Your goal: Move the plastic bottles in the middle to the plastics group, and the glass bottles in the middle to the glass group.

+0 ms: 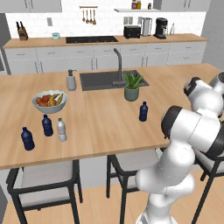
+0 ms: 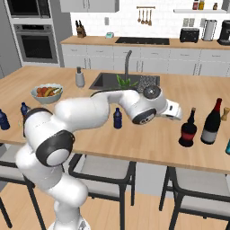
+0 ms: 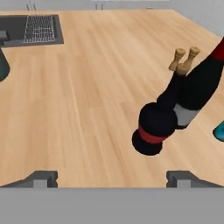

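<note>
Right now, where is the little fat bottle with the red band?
In the right base view, the squat bottle stands at the counter's right end, just left of the tall dark bottle.

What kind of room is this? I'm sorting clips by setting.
A rendered home kitchen, it seems: a wooden island counter with a sink and faucet, a wall oven, and a toaster and coffee maker on the back counter.
</note>
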Available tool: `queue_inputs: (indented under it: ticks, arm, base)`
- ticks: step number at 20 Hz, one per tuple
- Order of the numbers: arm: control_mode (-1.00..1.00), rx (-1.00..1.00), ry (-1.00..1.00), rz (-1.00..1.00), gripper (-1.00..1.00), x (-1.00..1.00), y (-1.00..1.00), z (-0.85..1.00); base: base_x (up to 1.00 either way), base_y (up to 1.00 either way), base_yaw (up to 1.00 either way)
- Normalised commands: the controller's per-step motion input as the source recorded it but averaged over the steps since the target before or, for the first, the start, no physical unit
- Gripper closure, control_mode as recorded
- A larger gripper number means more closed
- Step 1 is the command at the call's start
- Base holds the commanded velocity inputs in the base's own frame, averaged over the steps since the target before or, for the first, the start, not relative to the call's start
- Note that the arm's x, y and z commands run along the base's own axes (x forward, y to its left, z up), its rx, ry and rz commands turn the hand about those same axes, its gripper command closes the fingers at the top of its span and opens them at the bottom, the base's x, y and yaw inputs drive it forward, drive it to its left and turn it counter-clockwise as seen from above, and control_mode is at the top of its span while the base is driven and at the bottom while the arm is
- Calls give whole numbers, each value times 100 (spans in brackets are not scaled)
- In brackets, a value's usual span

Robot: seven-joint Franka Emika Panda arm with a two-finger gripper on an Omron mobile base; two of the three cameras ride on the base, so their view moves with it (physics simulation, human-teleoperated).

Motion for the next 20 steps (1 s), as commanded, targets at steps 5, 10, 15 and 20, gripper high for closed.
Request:
queue_inputs:
  ticks: [5, 10, 15, 20]
  arm:
    - [-100, -1, 11, 0, -100, 0, 100, 58]
    - [-100, 0, 10, 0, -100, 0, 100, 31]
    - [-100, 5, 6, 0, -100, 1, 100, 2]
    - [-100, 6, 10, 0, -100, 1, 100, 0]
  base:
    - [0, 0, 0]
    - [0, 0, 0]
    - [0, 0, 0]
    - [0, 0, 0]
